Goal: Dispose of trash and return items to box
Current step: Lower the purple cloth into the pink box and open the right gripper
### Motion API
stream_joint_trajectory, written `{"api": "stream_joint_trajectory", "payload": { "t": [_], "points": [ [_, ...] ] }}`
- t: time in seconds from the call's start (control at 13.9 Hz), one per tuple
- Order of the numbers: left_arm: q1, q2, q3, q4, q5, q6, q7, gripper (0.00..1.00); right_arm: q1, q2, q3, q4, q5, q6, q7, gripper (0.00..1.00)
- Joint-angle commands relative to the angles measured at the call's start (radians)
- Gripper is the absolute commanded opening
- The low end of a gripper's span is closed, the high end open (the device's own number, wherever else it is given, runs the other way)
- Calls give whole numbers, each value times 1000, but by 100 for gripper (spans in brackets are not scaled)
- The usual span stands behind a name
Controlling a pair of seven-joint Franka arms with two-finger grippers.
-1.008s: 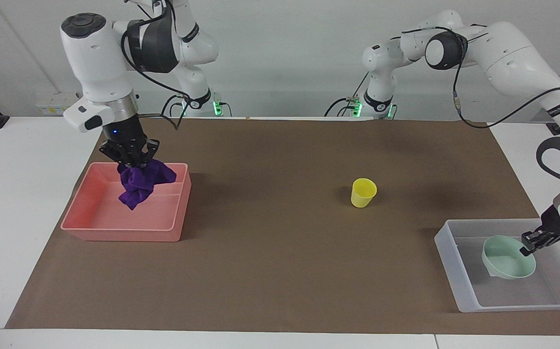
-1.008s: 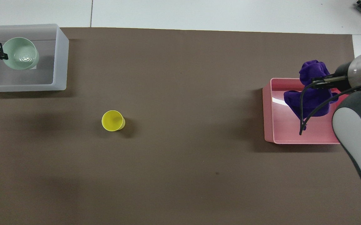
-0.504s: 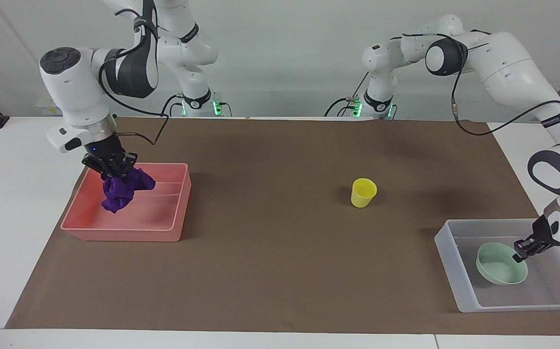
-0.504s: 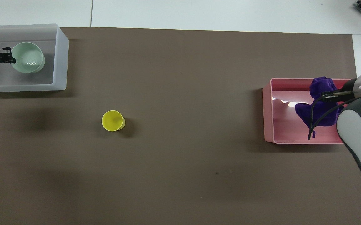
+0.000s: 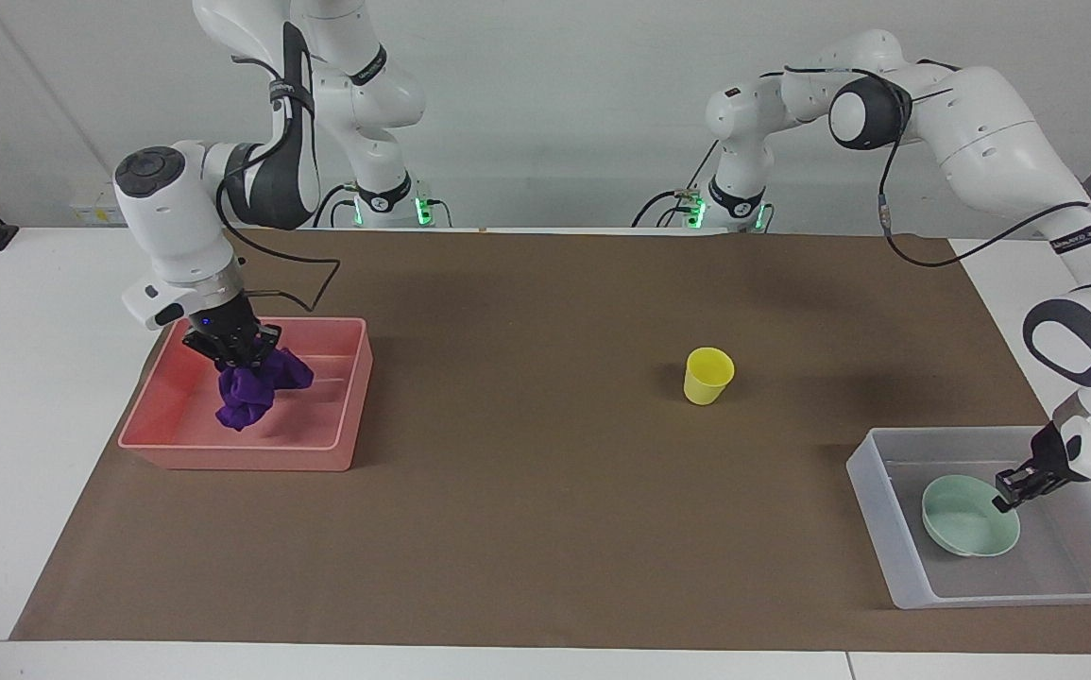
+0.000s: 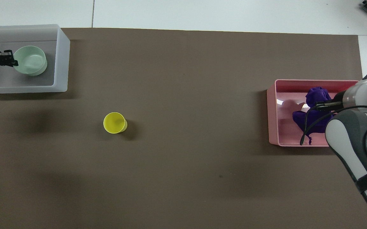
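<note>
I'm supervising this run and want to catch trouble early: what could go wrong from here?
The purple cloth hangs from the right end effector inside the pink bin; its folds might snag on the fingers at release. The left end effector is letting go of the green bowl's rim in the clear box; retreating could tip or drag it. The yellow cup stands unboxed.

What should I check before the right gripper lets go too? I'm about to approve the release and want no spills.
1. Purple cloth is over the pink bin, inside its walls: ok.
2. Right gripper shut on the cloth: ok.
3. Cloth resting on the bin floor: cannot tell.
4. Mint bowl is inside the translucent box: ok.
5. Left gripper is letting go of the bowl's rim, bowl seated flat on the floor: cannot tell.
6. Yellow cup returned to the box: not ok; it stands on the brown mat.
</note>
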Motion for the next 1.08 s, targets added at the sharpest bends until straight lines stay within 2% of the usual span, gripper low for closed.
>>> {"api": "stream_joint_trajectory", "payload": {
  "t": [0.0, 0.14, 0.36, 0.43, 0.5, 0.65, 0.72, 0.86, 1.01],
  "points": [
    [6, -25, -1, -35, -7, 6, 16, 83, -26, 24, 14, -36, 6, 46, -8, 0],
    [-6, -48, -1, -43, -7, -2, 20, 100, -28, 44, 14, -36, 6, 64, 4, 0],
    [-17, -115, -1, -87, -6, -26, 58, 100, -31, 63, 14, -63, 6, 118, 8, 0],
    [-17, -157, -1, -133, -7, -23, 100, 100, -32, 64, 14, -68, 6, 125, 18, 0],
    [-20, -203, -1, -188, -7, -14, 121, 100, -32, 64, 14, -68, 6, 127, 25, 19],
    [-55, -290, -1, -274, -7, -13, 119, 100, -32, 66, 14, -63, 6, 127, 28, 91],
    [-70, -338, -1, -323, -7, -13, 115, 100, -29, 64, 14, -54, 6, 124, 27, 100],
    [-98, -427, -1, -428, -7, -11, 110, 100, -17, 48, 14, -24, 6, 98, 30, 100],
    [-130, -471, -1, -475, -7, -14, 77, 100, -11, 29, 22, 12, 4, 43, 67, 100]
  ]
}}
